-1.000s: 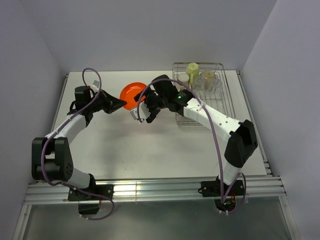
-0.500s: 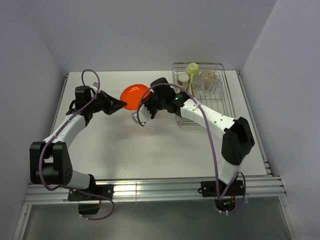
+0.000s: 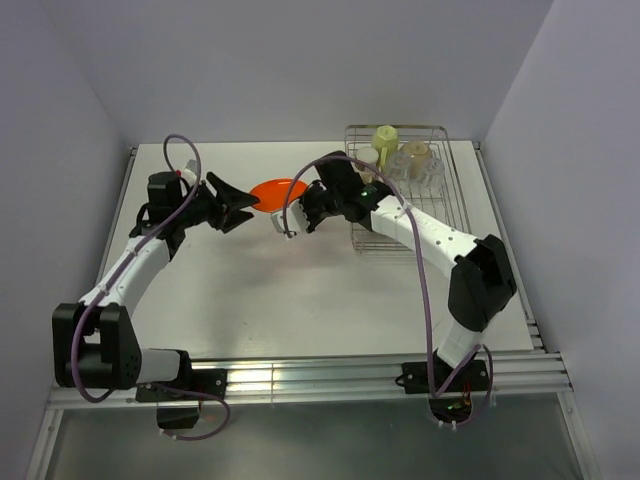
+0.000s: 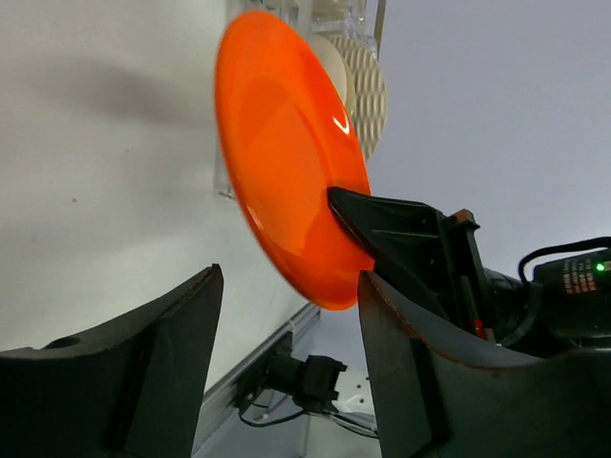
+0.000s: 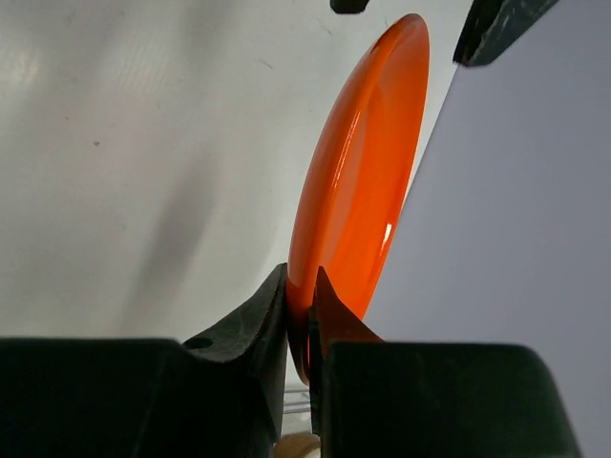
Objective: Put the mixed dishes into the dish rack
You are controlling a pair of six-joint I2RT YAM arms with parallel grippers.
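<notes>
Orange round plate [image 3: 272, 189] hangs above the table, well left of the silver wire dish rack [image 3: 445, 215]. From the left wrist, the left gripper [image 4: 284, 320] gapes, touching nothing. From the right wrist, the right gripper [image 5: 302, 310] pinches the plate's rim (handover looks complete); next it likely needs carrying to the rack.

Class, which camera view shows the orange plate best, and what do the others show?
Left wrist: the orange plate shows almost its whole face. The right wrist sees it edge-on, pinched by the right end effector; the top view shows a small oval.
</notes>
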